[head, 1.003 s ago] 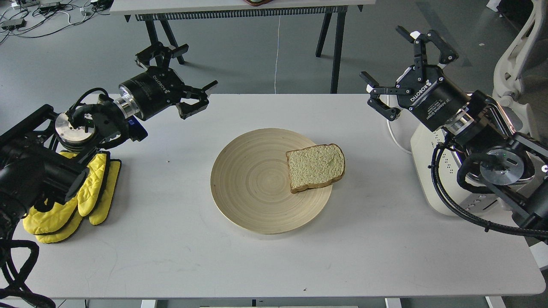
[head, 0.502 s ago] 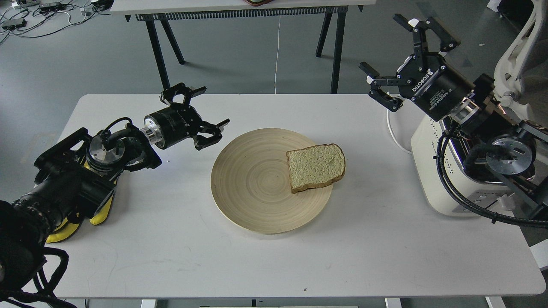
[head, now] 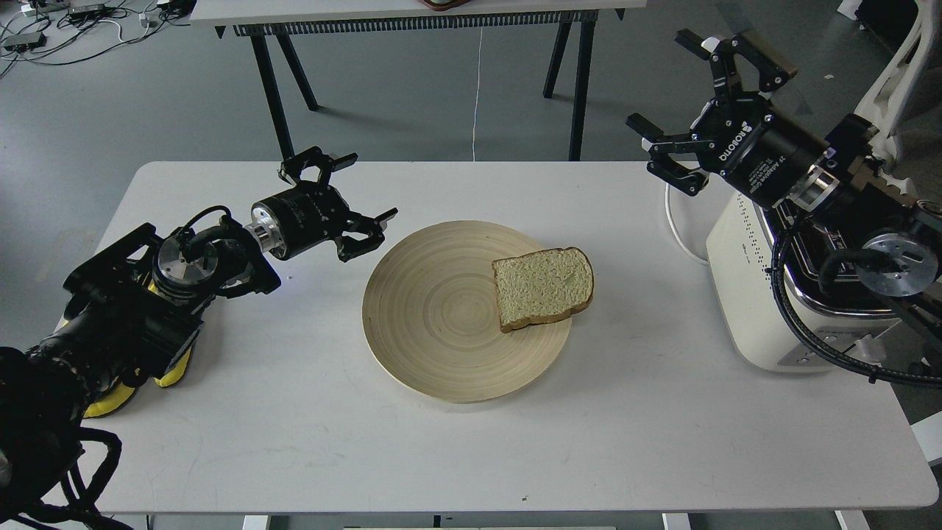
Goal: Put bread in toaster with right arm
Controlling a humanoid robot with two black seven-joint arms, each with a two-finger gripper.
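Observation:
The bread (head: 543, 285), a pale slice with a brown crust, lies flat on the right edge of a round wooden plate (head: 434, 324) in the middle of the white table. The cream-white toaster (head: 751, 294) stands at the table's right side, mostly covered by my right arm. My right gripper (head: 695, 96) is open and empty, raised above the table's far right, well above and right of the bread. My left gripper (head: 346, 199) is open and empty, low over the table just left of the plate.
Yellow oven mitts (head: 136, 375) lie under my left arm at the table's left edge. The toaster's white cord (head: 673, 228) runs along the table to the left of it. Another table's black legs (head: 567, 81) stand behind.
My left arm dropped and reached right toward the plate, then held. My right gripper shifted a little to the right and up, uncovering more of the toaster. The bread has not moved.

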